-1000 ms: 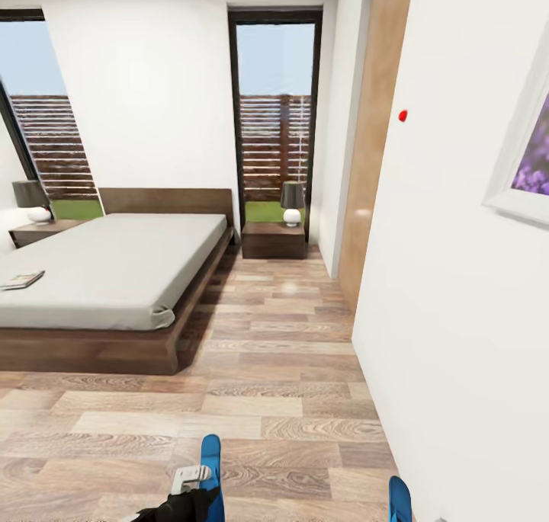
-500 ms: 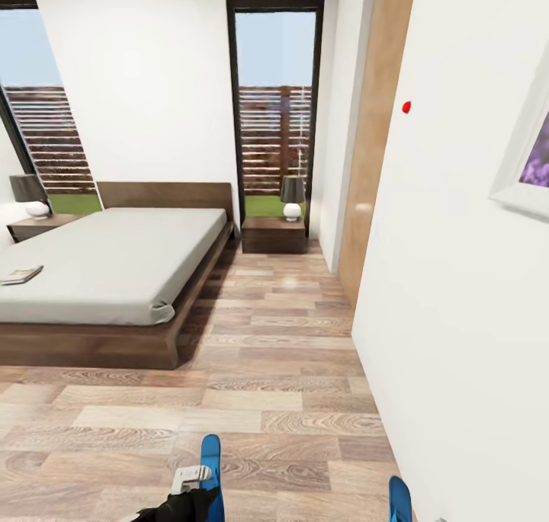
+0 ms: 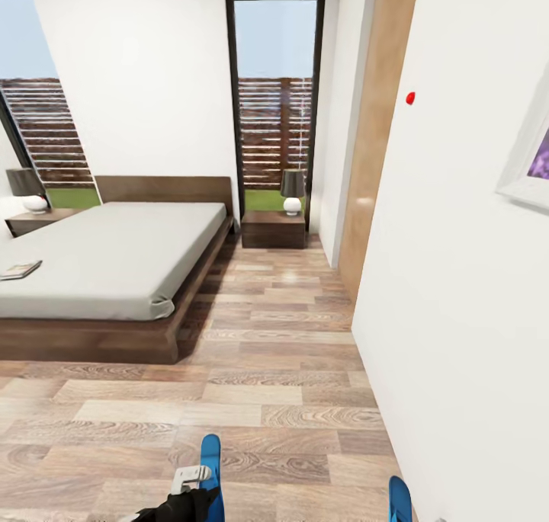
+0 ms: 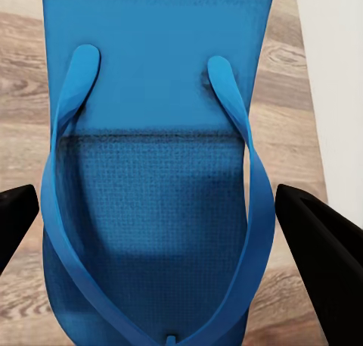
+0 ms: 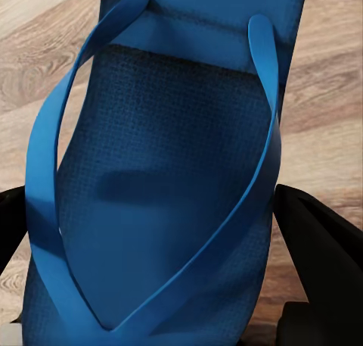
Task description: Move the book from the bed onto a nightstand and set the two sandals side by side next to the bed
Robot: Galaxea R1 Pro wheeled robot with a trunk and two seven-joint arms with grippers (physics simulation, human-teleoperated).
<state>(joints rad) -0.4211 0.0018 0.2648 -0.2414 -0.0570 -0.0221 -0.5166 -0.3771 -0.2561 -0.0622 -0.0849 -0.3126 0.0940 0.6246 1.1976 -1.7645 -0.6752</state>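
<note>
White walls and a brown wood-plank floor (image 3: 290,369) make up the bedroom, with tall black-framed windows (image 3: 276,103) at twelve o'clock showing a slatted fence and grass. At ten o'clock in the head view the book (image 3: 20,270) lies flat on the pale mattress of the bed (image 3: 114,263), close to the bed's far-left edge, well apart from both nightstands. One nightstand (image 3: 273,228) stands just beside the bed's right side under the window at twelve o'clock, carrying a small lamp (image 3: 292,193); the other nightstand (image 3: 34,221) sits at the bed's left, at about ten o'clock, with a matching lamp (image 3: 28,190). Both sandals are off the floor: the left sandal (image 3: 210,465) pokes up at six o'clock above the left gripper (image 4: 162,232), whose dark fingers (image 4: 321,247) stand either side of the blue sole and strap in the left wrist view, closed on it. The right sandal (image 3: 399,499) shows at five o'clock, and in the right wrist view the right gripper (image 5: 162,240) has its black fingers (image 5: 321,247) flanking that sole likewise, clamped onto it. A wooden door (image 3: 375,126) and a framed purple picture (image 3: 530,156) line the right wall at two o'clock.
</note>
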